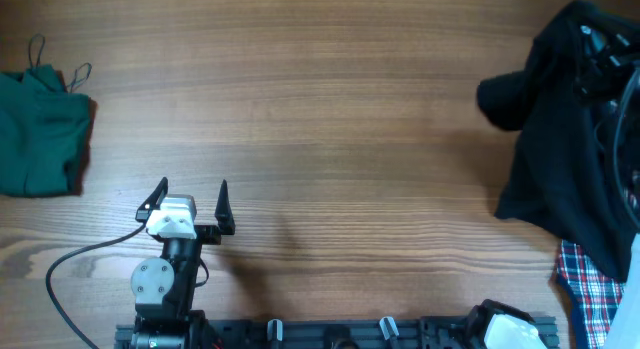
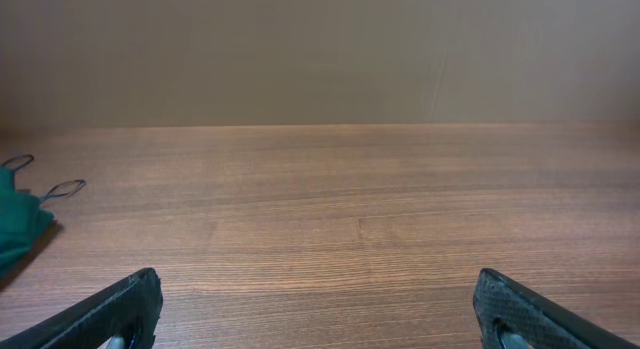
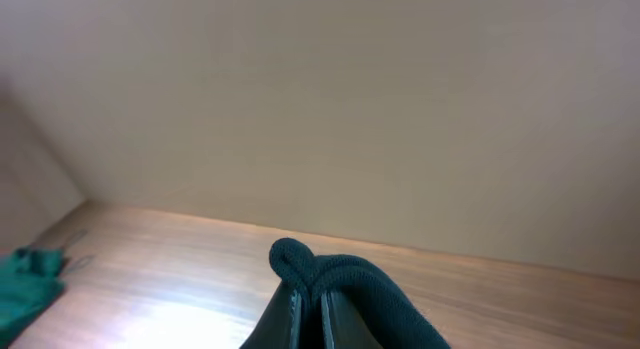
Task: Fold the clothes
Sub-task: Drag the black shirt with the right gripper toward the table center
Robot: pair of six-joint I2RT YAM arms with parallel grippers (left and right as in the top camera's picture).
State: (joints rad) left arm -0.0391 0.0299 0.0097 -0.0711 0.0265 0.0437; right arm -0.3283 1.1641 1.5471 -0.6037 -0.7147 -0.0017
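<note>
At the right wrist, the right hand point(image 3: 310, 309) pinches black shirt point(image 3: 372, 289), unseen overhead; left hand point(image 1: 193, 186) gapes.

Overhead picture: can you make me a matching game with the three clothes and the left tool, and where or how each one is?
Things:
1. green top
2. black shirt
3. plaid shirt
4. left tool

Places or states:
A. open, holding nothing
B. at the far left
C. in the bottom right corner
D. pinched by the right tool

Pairs: 1-B, 2-D, 3-C, 4-A

No readable text, label, brand or number in any view (black shirt point(image 1: 545, 159) included).
</note>
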